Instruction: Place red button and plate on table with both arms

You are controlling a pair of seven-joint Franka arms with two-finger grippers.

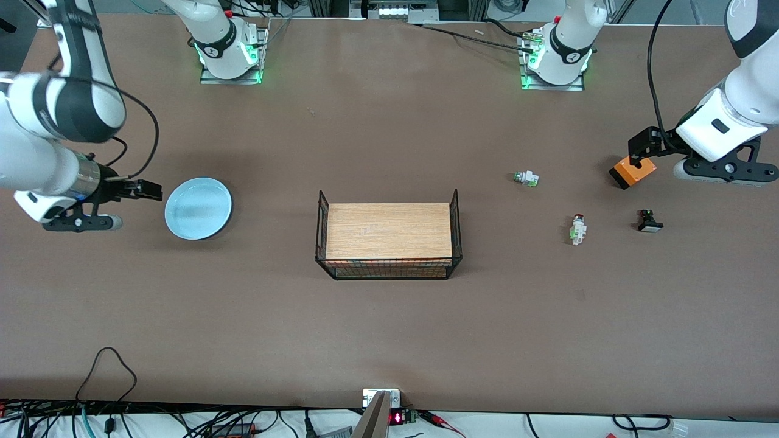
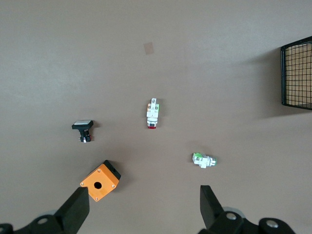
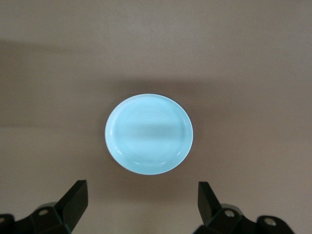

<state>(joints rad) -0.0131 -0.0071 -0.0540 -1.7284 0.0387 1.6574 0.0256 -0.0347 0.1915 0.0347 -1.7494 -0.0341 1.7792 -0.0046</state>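
The light blue plate (image 1: 198, 208) lies flat on the brown table (image 1: 389, 322) toward the right arm's end; it also shows in the right wrist view (image 3: 148, 133). My right gripper (image 1: 145, 190) (image 3: 141, 202) is open and empty, over the table just beside the plate. The red button (image 1: 578, 229) lies on its side on the table toward the left arm's end, and it shows in the left wrist view (image 2: 152, 113). My left gripper (image 1: 640, 148) (image 2: 144, 207) is open and empty, over an orange box, apart from the button.
A wire-sided rack with a wooden board (image 1: 388, 238) stands mid-table. A green-capped switch (image 1: 526, 178), a black switch with a white cap (image 1: 649, 221) and an orange box (image 1: 633, 171) lie around the red button. Cables run along the front edge.
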